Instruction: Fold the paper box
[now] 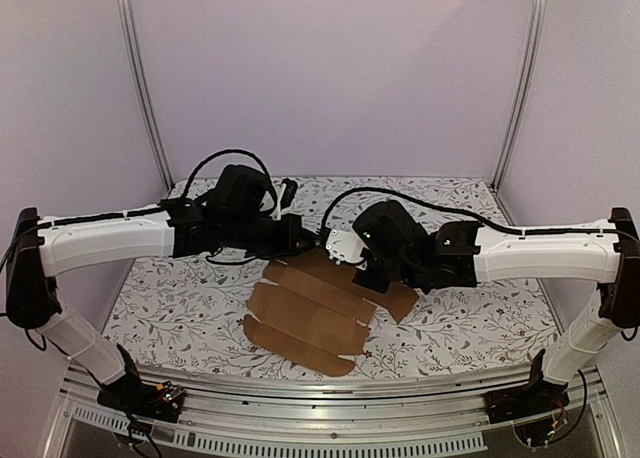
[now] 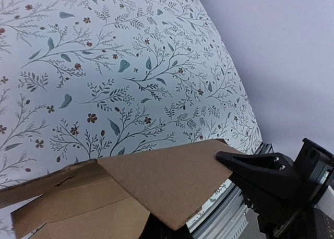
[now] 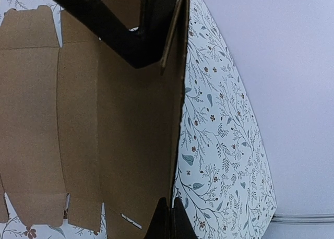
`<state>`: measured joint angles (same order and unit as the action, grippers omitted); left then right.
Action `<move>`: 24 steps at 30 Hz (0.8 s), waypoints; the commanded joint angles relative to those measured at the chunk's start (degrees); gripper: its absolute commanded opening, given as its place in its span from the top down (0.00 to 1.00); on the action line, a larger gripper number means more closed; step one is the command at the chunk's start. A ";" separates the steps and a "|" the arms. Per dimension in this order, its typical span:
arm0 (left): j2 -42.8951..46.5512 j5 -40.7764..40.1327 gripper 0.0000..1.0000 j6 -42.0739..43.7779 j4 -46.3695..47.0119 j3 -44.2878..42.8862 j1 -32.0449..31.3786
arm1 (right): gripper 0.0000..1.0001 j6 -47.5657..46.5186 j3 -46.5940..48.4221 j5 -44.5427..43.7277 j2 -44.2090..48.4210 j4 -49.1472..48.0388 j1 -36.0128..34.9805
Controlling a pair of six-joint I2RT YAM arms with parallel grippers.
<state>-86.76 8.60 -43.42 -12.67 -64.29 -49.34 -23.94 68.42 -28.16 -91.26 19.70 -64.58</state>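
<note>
The paper box (image 1: 310, 318) is a flat brown die-cut sheet with notched flaps, lying mid-table on the floral cloth. Its far strip is lifted off the cloth. My left gripper (image 1: 305, 240) is at the sheet's far left corner, shut on the raised flap (image 2: 156, 181); its fingers (image 2: 162, 229) are mostly hidden under that flap. My right gripper (image 1: 372, 276) is at the sheet's right end. In the right wrist view the gripper (image 3: 171, 218) is shut on the edge of the upright panel (image 3: 130, 145). The left gripper (image 3: 130, 35) shows there as a black V at the top.
The floral cloth (image 1: 180, 308) covers the table. An aluminium rail (image 1: 330, 383) runs along the near edge between the arm bases. Two slanted frame posts (image 1: 140, 78) (image 1: 520, 78) and plain walls close the back and sides.
</note>
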 commanded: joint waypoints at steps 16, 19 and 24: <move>3.87 -4.93 1.00 0.86 1.25 1.12 -0.58 | 1.00 1.03 -1.08 -0.74 0.32 -0.95 -1.43; 5.61 -5.66 1.00 1.43 -1.35 3.05 -0.58 | 1.00 0.80 -0.33 -1.89 0.05 -0.20 -1.35; 9.00 -7.53 1.00 2.68 -5.49 6.20 -0.58 | 1.00 0.48 1.41 -2.50 -0.73 1.75 -0.86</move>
<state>-80.53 3.60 -42.68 -13.89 -60.62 -49.60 -23.03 67.85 -29.82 -91.24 19.20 -64.90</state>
